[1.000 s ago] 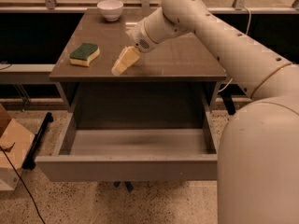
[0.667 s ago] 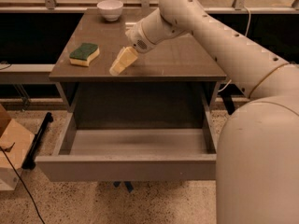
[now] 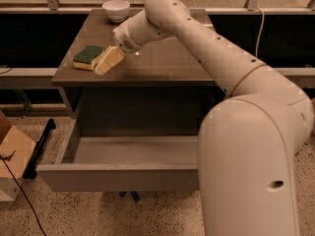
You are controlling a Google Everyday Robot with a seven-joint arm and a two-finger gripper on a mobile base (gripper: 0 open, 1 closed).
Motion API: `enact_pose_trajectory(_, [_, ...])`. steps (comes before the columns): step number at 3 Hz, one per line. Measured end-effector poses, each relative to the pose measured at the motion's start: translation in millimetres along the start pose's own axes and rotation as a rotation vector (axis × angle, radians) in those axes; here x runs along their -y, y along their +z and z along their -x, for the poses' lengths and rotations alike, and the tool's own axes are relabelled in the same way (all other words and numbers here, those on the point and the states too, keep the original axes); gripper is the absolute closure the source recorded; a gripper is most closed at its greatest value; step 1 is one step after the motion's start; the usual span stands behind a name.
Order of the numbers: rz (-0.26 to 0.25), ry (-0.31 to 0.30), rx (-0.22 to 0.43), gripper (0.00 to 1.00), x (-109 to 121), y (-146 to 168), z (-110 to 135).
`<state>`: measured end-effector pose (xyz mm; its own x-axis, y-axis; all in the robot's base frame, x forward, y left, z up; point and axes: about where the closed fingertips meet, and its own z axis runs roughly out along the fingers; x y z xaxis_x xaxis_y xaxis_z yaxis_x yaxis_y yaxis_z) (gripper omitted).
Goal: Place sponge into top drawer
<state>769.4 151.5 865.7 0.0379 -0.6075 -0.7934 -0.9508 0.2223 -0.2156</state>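
Observation:
The sponge [image 3: 87,57], dark green on top with yellow foam below, lies on the left part of the cabinet top [image 3: 162,63]. My gripper [image 3: 108,61], with pale yellow fingers, hangs just to the right of the sponge, close against its right edge. The top drawer [image 3: 123,177] is pulled out below the cabinet top; its pale grey inside shows nothing in it.
A white bowl [image 3: 116,9] stands at the back of the cabinet top. My white arm and base fill the right side of the view. A cardboard box [image 3: 12,156] and a black cable lie on the floor at the left.
My gripper has moved left across the cabinet top, from the middle to right beside the sponge. The sponge and drawer have not moved.

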Motion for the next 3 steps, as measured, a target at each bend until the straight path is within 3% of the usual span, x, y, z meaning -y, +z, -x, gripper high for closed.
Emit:
enact_pose_trajectory(1, [0.009, -0.011, 0.024, 0.0, 6, 23, 15])
enact_pose_trajectory(2, [0.057, -0.028, 0.04, 0.0, 9, 61, 28])
enact_pose_trajectory(3, [0.082, -0.024, 0.045, 0.0, 11, 79, 30])
